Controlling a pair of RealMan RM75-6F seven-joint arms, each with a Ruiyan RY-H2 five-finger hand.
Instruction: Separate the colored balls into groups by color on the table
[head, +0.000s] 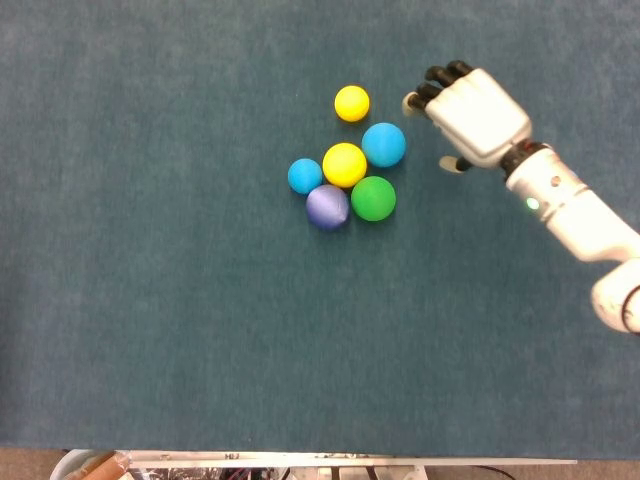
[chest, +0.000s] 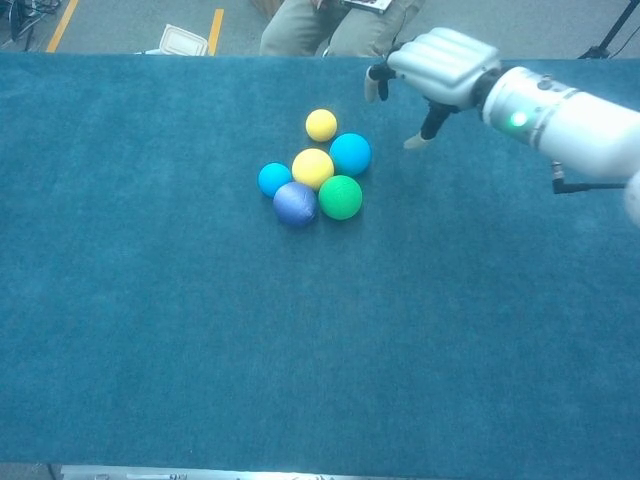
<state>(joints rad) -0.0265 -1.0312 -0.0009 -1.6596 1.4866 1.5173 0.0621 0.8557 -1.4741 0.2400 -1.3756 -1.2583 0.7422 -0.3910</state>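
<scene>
Hovering right of the cluster, the right hand (head: 470, 115) holds nothing, its fingers loosely spread, apart from every ball. The small yellow ball (head: 351, 103) sits alone at the far side; five other balls (head: 344, 176) touch one another mid-surface. Bare teal surface (head: 150, 300) stretches wide to every edge.

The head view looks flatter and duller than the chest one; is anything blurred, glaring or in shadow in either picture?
Head view: even, soft light, greyish-teal table, only faint shadows under the balls, right hand sharp. Chest view: colours more saturated, table bluer; a small green light glows on the wrist, and the white hand looks bright but not washed out. No strong glare in either.
</scene>
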